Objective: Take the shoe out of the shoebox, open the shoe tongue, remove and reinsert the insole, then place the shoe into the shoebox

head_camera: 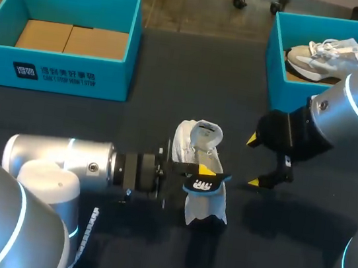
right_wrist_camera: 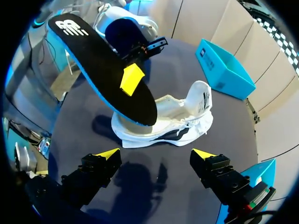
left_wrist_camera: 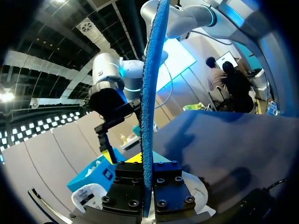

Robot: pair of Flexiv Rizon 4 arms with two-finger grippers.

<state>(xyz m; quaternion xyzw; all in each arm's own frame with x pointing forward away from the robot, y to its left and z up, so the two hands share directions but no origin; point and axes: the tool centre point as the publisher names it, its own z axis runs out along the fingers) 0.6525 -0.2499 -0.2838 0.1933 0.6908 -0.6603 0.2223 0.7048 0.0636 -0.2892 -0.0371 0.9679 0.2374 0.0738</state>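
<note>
Nearest, in the lower middle of the head view: left claw (head_camera: pixel 204 173) clenched on the flat foam insole (head_camera: pixel 207 187), black on top and blue beneath, pinched across its width and held just over the white lace-up shoe (head_camera: pixel 198 151) on the dark desk (head_camera: pixel 156 104). Contact between insole and shoe: impossible to tell. Judged as the reinsert step, with the insole already out. To do it well: keep the black face up, tip the leading end down toward the shoe's mouth, line up the long axis with the shoe before pushing, and feed slowly to avoid folding the foam. Worth bringing in the right claw (head_camera: pixel 254 162), now released with yellow tips spread, hovering apart from the shoe at middle right. Set it on the heel or side as a brace against likely sliding on the desk under a push from one end. Let go only after seating the insole flat inside. Farther back, in the upper left corner: an open teal cardboard shoebox (head_camera: pixel 116 82) showing only its brown floor. In the upper right corner: a second teal cardboard shoebox (head_camera: pixel 275 67) with a grey-and-white laced shoe (head_camera: pixel 320 55) inside. Counted: two arms, two claws, one insole, two shoes, two shoeboxes.
</note>
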